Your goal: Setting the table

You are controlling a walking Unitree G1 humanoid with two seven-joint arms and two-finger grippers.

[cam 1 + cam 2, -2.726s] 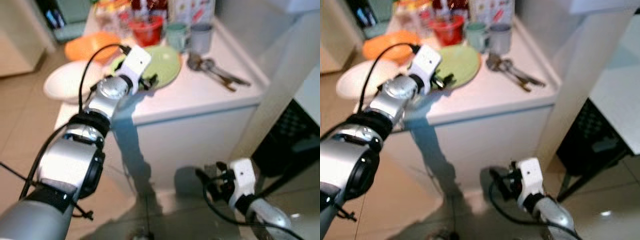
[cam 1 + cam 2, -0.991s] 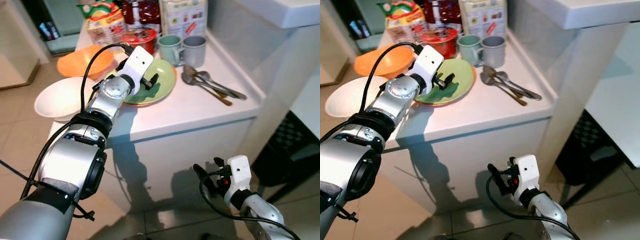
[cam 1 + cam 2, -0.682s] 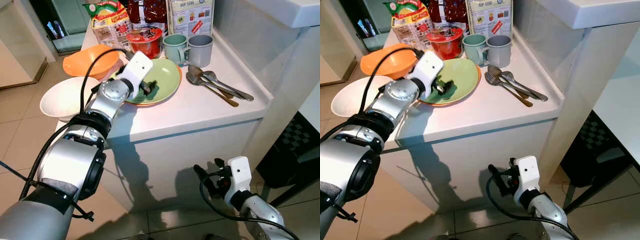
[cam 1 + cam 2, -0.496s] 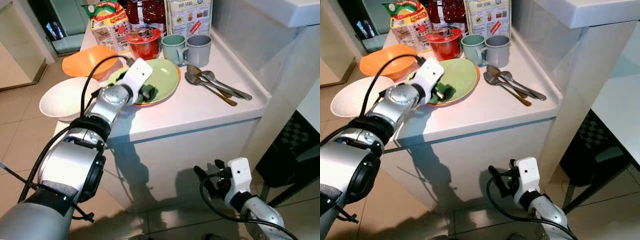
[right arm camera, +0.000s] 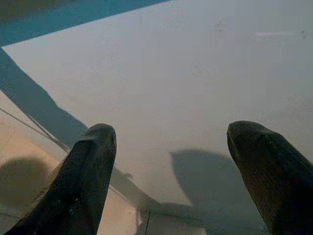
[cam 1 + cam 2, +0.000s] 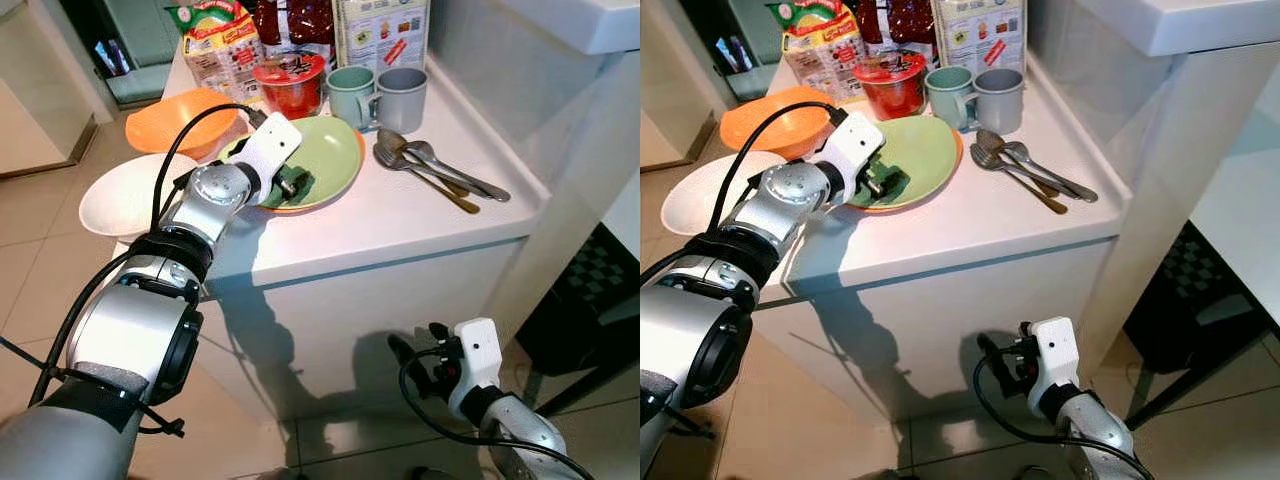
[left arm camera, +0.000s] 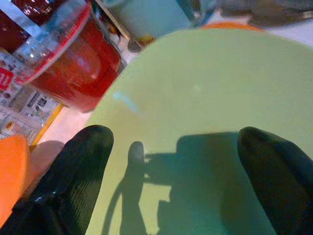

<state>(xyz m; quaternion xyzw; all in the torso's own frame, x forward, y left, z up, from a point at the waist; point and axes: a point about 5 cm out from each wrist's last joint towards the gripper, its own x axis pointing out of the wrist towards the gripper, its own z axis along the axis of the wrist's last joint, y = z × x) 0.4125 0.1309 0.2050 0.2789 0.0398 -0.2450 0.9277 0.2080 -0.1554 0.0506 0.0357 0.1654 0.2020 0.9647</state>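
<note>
The left gripper [image 6: 290, 183] hovered over the green plate [image 6: 330, 155], fingers spread; the right gripper [image 6: 415, 362] hung low before the counter [image 6: 390, 215], fingers spread.

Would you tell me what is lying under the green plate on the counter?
An orange rim peeks out under the green plate, so another dish lies beneath it. How deep it is, or whether more are stacked, is hidden. The left gripper hovers open over the green plate.
</note>
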